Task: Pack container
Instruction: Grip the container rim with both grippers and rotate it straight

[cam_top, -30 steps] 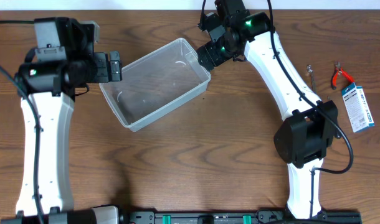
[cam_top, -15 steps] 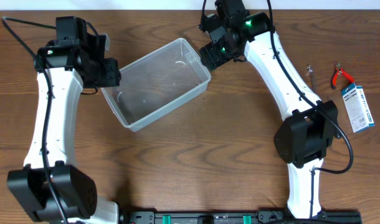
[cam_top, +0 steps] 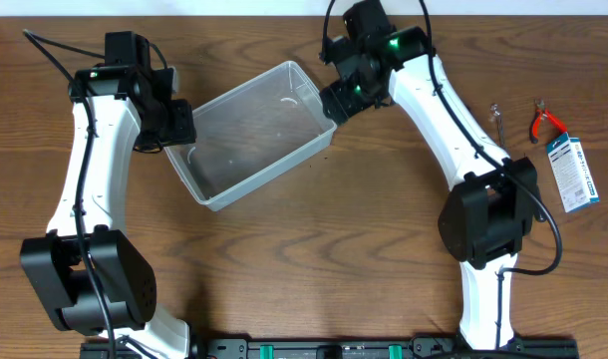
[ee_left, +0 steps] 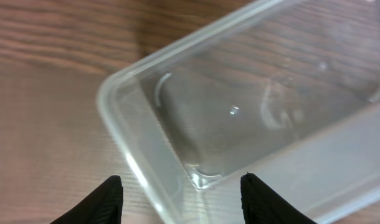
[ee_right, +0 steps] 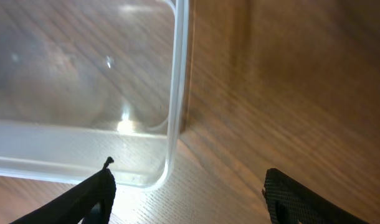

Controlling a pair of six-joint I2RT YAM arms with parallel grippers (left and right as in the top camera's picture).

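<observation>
The container (cam_top: 249, 135) is a clear, empty plastic tub lying at an angle on the wooden table. My left gripper (cam_top: 181, 125) is at its left short end. In the left wrist view the tub's rounded corner and wall (ee_left: 146, 162) pass between the fingers of the left gripper (ee_left: 184, 202), which stand apart without touching it. My right gripper (cam_top: 331, 103) is at the tub's far right corner. Seen from the right wrist, the right gripper (ee_right: 190, 196) is open wide, one finger by the tub's corner (ee_right: 171, 149) and the other over bare wood.
Red-handled pliers (cam_top: 546, 122), a blue-and-white packet (cam_top: 571, 172) and a small metal piece (cam_top: 497, 114) lie at the table's right side. The right arm stands between them and the tub.
My left arm has come down and brought its gripper onto the tub's left end, with the jaws narrower than before. The right gripper has shifted only slightly at the right corner.
</observation>
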